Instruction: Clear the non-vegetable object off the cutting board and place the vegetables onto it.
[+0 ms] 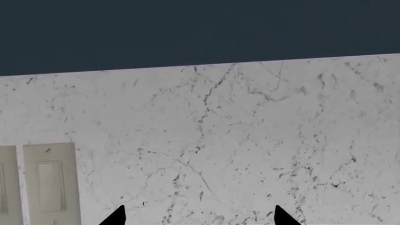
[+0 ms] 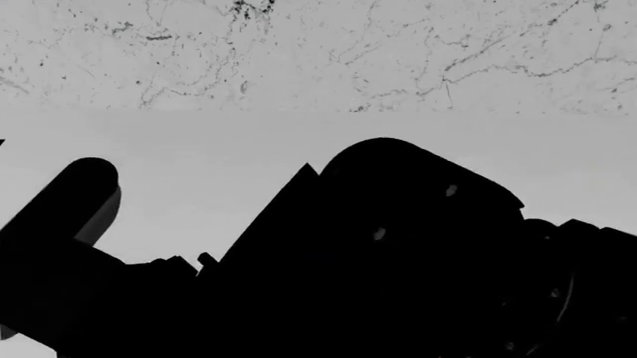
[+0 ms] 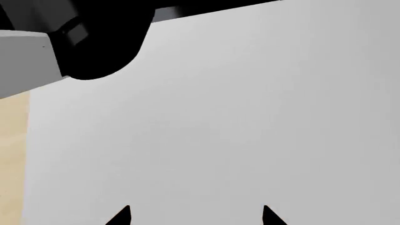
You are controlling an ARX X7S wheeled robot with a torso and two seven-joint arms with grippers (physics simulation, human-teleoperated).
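The shell-like object, the cutting board and the green vegetables are all out of view. My left gripper is open and empty; only its two dark fingertips show, set wide apart, facing a speckled marble wall. My right gripper is open and empty too; its two tips show wide apart over a plain pale grey surface. In the head view my dark arms fill the lower half and hide whatever lies below them.
A marble backsplash runs across the back above a plain grey counter. A beige switch plate sits on the wall. A dark band lies above the marble. A tan strip borders the grey surface.
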